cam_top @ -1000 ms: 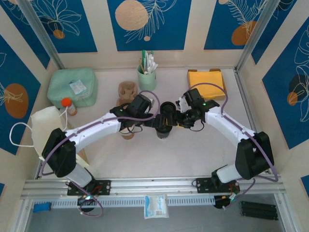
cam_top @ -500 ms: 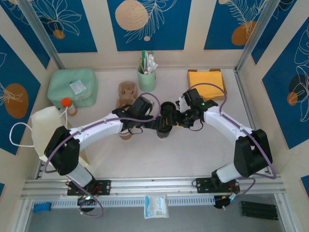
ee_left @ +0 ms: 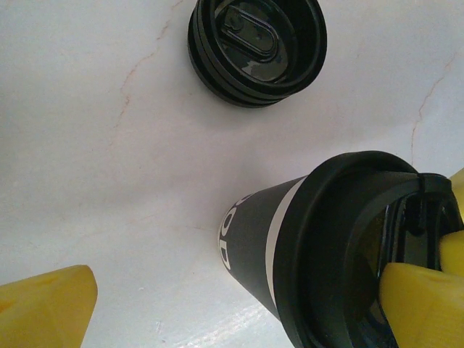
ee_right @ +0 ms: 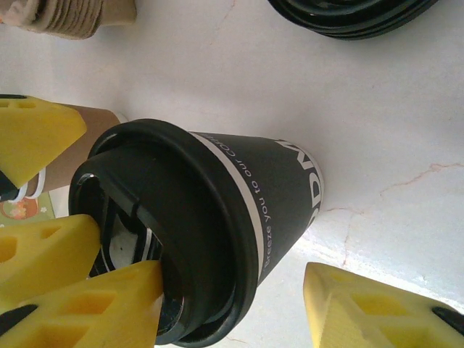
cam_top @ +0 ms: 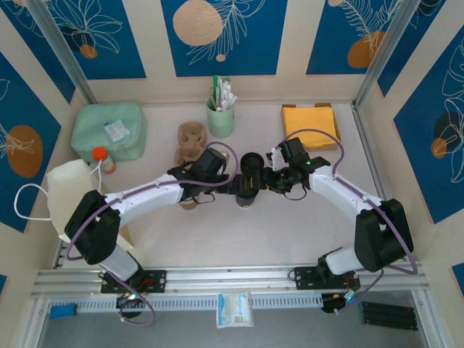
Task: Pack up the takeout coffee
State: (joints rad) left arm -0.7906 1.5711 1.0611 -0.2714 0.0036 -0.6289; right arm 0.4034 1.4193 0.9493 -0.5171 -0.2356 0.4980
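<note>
The takeout coffee (ee_right: 275, 188), a dark-sleeved cup with a white band and a black lid (ee_left: 341, 239), stands upright on the bench (cam_top: 290, 232) at the middle of the top view, where the two arms meet. A plain brown paper cup (ee_right: 94, 119) stands just to its left, partly under the left arm. Whether that one has a lid I cannot tell.

The right claw (ee_right: 233, 270) is about half spread. One of its fingers lies over the lid's top, and the other hangs clear of the sleeve with bare bench showing between. The left claw (ee_left: 239, 274) is spread wide, with one finger on the lid and the other well off at the lower left of its view. Neither claw is holding the cup.

The step in hand looks like seating the lid. To do it well, press straight down and evenly on the rim, not on the sunken centre, so the cup neither tips nor crushes. Check that the rim sits flush all round before any lift.

Room is tight. The stack of spare lids (ee_left: 257, 47) sits near, just above the cup in the top view, and the brown cup is on the left. The pulp cup carrier (cam_top: 190, 139) waits at upper left, and the lower middle of the bench is open for pulling the arms back.
</note>
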